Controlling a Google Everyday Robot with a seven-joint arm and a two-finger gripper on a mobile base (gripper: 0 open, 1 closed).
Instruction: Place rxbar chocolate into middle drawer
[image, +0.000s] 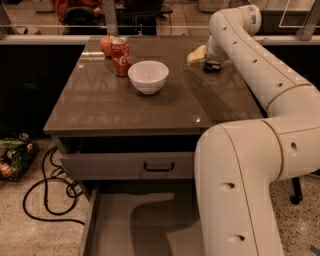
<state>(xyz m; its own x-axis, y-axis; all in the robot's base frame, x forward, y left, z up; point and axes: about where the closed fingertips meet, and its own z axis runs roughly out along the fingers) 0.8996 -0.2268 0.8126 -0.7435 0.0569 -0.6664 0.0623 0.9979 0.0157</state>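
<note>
My arm reaches over the right side of the counter to its far right part. The gripper (212, 64) is at the arm's end, low over the countertop, mostly hidden behind the white wrist. A small dark shape shows right there. It is the rxbar chocolate. The middle drawer (127, 227) is pulled out at the bottom of the view. It shows a flat grey floor with nothing on the visible part. My arm's lower link covers its right side.
A white bowl (148, 76) stands mid-counter, with a red soda can (120, 56) and a red apple (106, 45) behind it at the left. The pale yellow shape at the gripper is its open finger. The upper drawer front (115, 166) has a black handle. Cables (47, 200) lie on the floor at the left.
</note>
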